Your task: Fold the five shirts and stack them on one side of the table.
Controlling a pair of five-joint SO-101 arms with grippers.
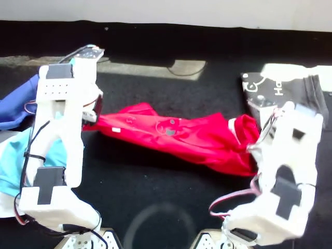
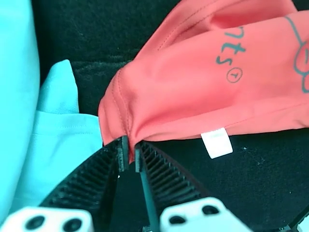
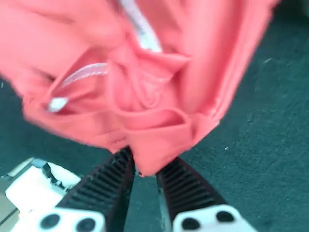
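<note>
Two grippers clamped on red shirt (image 1: pixel 181 136): left gripper (image 2: pixel 129 147) at one end, right gripper (image 3: pixel 145 166) at other; black worktop (image 1: pixel 129 174); pale wall (image 1: pixel 155 10) behind.

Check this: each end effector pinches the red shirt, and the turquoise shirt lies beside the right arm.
Not quite. The turquoise shirt lies beside the left arm, not the right; the left wrist view shows it next to the left end effector. It and the right end effector do each pinch the red shirt.
</note>
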